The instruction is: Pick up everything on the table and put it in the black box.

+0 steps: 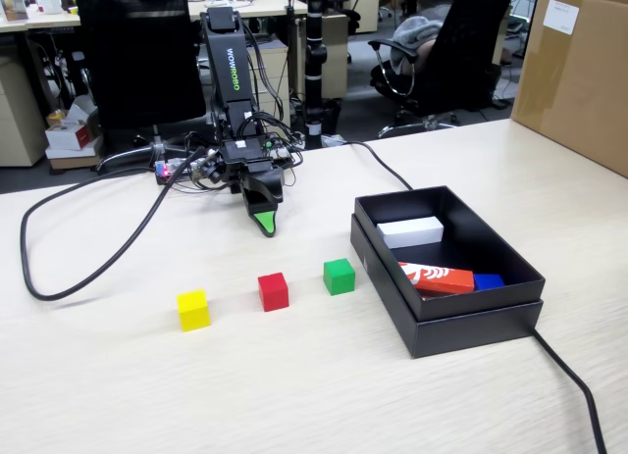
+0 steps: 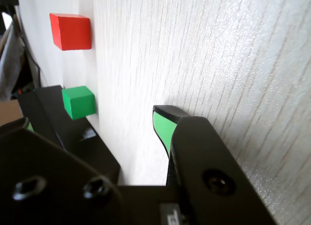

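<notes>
Fixed view: small yellow cube (image 1: pixel 193 310), red cube (image 1: pixel 273 291), green cube (image 1: pixel 339 277) in a row on pale wood-grain table (image 1: pixel 294 395), shallow black cardboard box (image 1: pixel 446 269) at right, long axis receding, black gripper (image 1: pixel 265 223) tip-down behind them, wrist view: gripper (image 2: pixel 104 120) parted, empty, red cube (image 2: pixel 71 31) and green cube (image 2: pixel 78 102) at left.

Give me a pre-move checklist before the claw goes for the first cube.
1. Claw empty: ok, nothing sits between the jaws in the wrist view.
2. Claw open enough for a cube: ok, the wrist view shows a gap between the jaws.
3. Cubes on the table: ok, yellow cube, red cube and green cube stand apart in a row.
4. Path to the cubes: ok, bare tabletop lies between claw and row.
5. Room in the black box: ok, bare floor shows beside the white block and red-and-white box.
6. Cable snagging: cannot tell.
</notes>
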